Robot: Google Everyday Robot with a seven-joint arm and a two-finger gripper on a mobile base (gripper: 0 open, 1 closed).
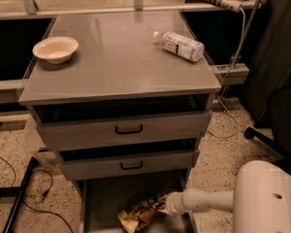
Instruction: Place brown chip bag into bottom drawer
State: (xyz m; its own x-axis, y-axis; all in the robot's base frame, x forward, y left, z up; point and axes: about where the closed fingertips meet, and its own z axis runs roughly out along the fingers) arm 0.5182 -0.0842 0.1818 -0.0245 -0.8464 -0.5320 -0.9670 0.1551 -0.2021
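Note:
The brown chip bag (141,212) is wrinkly, dark brown with pale yellow ends, and lies low over the floor of the bottom drawer (102,198), which is pulled out at the foot of the cabinet. My gripper (162,207) reaches in from the right on a white arm and is at the bag's right end, opening. The bag hides the fingertips. I cannot tell whether the bag rests on the drawer floor or hangs just above it.
Two grey drawers with black handles (129,129) sit slightly open above. A white bowl (55,49) and a clear plastic bottle (180,45) lie on the cabinet top. Cables (19,188) cross the speckled floor at left. A dark chair base (269,140) stands at right.

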